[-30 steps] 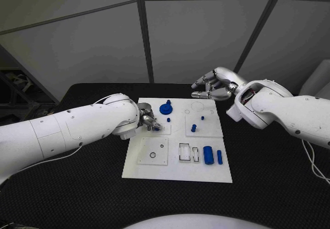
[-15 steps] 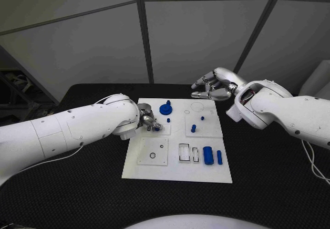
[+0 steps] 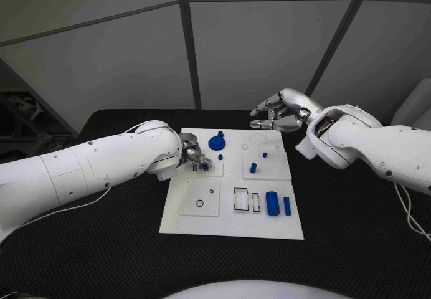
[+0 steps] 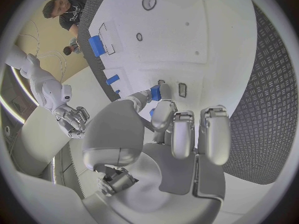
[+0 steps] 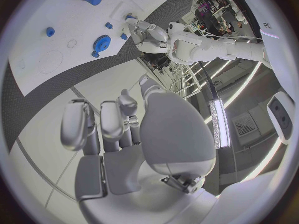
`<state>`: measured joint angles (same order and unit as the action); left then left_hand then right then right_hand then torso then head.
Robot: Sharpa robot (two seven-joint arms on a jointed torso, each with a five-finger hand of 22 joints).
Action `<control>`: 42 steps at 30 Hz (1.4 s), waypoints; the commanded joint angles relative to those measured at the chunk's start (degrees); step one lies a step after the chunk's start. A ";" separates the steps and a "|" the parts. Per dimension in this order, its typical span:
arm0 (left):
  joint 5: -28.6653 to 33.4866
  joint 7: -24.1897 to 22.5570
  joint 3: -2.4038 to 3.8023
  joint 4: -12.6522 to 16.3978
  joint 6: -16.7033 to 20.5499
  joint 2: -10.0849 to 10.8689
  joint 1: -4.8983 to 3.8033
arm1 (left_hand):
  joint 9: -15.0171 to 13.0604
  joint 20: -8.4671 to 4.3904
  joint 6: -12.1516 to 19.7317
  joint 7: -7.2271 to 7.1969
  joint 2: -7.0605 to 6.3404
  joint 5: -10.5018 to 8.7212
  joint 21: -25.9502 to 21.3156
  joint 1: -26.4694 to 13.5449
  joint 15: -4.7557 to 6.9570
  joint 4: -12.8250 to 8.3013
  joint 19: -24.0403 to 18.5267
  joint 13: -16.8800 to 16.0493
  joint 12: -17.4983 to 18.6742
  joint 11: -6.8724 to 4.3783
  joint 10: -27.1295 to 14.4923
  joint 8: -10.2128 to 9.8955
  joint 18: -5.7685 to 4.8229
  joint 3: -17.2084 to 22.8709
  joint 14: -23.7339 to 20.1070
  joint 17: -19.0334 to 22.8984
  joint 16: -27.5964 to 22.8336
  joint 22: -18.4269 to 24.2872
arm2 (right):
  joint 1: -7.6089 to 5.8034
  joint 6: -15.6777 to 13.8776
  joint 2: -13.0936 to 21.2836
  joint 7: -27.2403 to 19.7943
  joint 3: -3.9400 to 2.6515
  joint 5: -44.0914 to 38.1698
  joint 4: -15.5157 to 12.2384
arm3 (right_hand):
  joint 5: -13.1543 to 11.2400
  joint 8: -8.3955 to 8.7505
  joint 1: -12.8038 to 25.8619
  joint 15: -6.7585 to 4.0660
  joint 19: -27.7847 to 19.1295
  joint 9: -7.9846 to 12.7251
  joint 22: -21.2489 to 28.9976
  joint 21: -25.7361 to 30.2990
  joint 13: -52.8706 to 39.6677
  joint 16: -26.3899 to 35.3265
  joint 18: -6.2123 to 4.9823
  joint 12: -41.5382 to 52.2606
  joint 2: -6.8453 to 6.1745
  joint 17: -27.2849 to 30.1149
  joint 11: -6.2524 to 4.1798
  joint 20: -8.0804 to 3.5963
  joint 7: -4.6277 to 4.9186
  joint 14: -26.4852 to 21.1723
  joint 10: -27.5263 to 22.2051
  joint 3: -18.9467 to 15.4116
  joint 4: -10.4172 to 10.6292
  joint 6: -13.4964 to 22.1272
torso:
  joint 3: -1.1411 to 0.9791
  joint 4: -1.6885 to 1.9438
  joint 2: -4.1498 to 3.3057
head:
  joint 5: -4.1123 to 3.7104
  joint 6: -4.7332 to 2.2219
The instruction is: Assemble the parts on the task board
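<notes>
While compared with half a second earlier, barely changed: left hand (image 3: 194, 159) stayed low over the task board (image 3: 232, 219) at its left edge, edged slightly toward the small blue part (image 3: 220, 157). Pinched a small blue piece (image 4: 156, 92) between thumb and fingertips (image 4: 164, 109) in the left wrist view, other fingers curled. Right hand (image 3: 280, 112) hung above the board's far right corner, fingers curled in on nothing, unmoved. Counted on the board: one blue gear (image 3: 217, 142), two small blue pegs (image 3: 253, 167) on the right pad, one thick blue cylinder (image 3: 272, 203) and one thin blue bar (image 3: 286, 205) near the front, side by side.
</notes>
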<state>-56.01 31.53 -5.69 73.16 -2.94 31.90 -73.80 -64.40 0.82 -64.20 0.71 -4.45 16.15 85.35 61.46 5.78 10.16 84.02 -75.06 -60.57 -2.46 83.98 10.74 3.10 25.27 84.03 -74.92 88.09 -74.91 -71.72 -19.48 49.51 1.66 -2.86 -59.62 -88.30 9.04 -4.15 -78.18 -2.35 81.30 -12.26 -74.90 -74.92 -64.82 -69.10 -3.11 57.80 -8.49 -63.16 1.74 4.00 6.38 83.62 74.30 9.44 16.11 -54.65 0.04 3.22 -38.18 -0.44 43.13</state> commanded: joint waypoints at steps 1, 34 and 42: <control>-0.08 1.82 0.11 -0.34 -1.70 -0.01 0.10 | -0.14 -0.51 -0.23 -0.01 0.08 0.26 -0.22 1.30 0.49 -0.61 0.88 -4.12 -0.30 -0.45 0.42 -0.25 -0.98 0.30 5.50 -13.41 0.15 -7.07 | -0.12 0.43 -0.05 -0.08 -0.04 -0.09 -0.04 | 0.26 0.30 0.28 -0.21 0.30 -0.07 -0.65 0.32 0.06 0.26 -0.82 0.11 0.05 0.00 -0.01 -0.21 0.16 0.40 0.11 0.03 0.41 -0.43 | 0.01 -0.02 0.03 | 0.07 0.04; 0.93 0.77 0.39 -0.16 -2.84 -0.01 0.06 | -0.93 -0.24 0.44 0.42 2.22 -4.99 -0.56 8.93 0.07 -8.36 0.66 -3.72 0.52 -0.21 0.25 -0.64 -0.92 3.36 5.48 -13.32 0.07 -6.94 | -0.12 0.78 -0.04 0.06 -0.03 -0.22 0.00 | 0.26 0.30 0.28 -0.21 0.30 -0.07 -0.65 0.32 0.06 0.26 -0.82 0.11 0.05 0.00 -0.01 -0.21 0.16 0.40 0.11 0.03 0.41 -0.43 | 0.00 0.00 -0.01 | -0.01 0.08; 0.97 0.75 0.39 -0.19 -3.40 -0.03 0.06 | -1.06 -0.13 0.50 0.53 2.32 -4.74 -0.56 9.35 -0.03 -9.28 0.67 -3.71 0.47 -0.13 0.28 -0.65 -0.92 3.85 5.49 -13.37 0.13 -6.98 | -0.12 0.78 -0.03 0.05 -0.03 -0.23 -0.02 | 0.26 0.32 0.46 -0.22 0.39 -0.09 -0.70 0.30 0.00 0.28 -0.80 0.25 0.16 -0.11 -0.02 -0.22 0.15 0.46 0.16 0.06 0.39 -0.44 | 0.00 0.01 -0.02 | 0.01 0.21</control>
<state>-55.04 32.05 -5.14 73.05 -5.29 31.85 -73.93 -65.36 0.83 -63.77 1.15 -4.36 11.21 85.13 68.05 5.37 5.06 84.02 -75.06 -60.29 -2.20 84.16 10.24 3.10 25.12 83.96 -74.92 88.09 -74.91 -71.72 -18.98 49.49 1.93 -2.86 -59.69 -88.25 9.04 -4.15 -78.18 -2.35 81.52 -12.30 -74.90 -74.93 -64.83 -69.10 -3.11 57.80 -8.49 -63.21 1.74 3.78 6.38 83.62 74.31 9.44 16.11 -54.65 0.05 3.22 -38.17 -0.45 43.27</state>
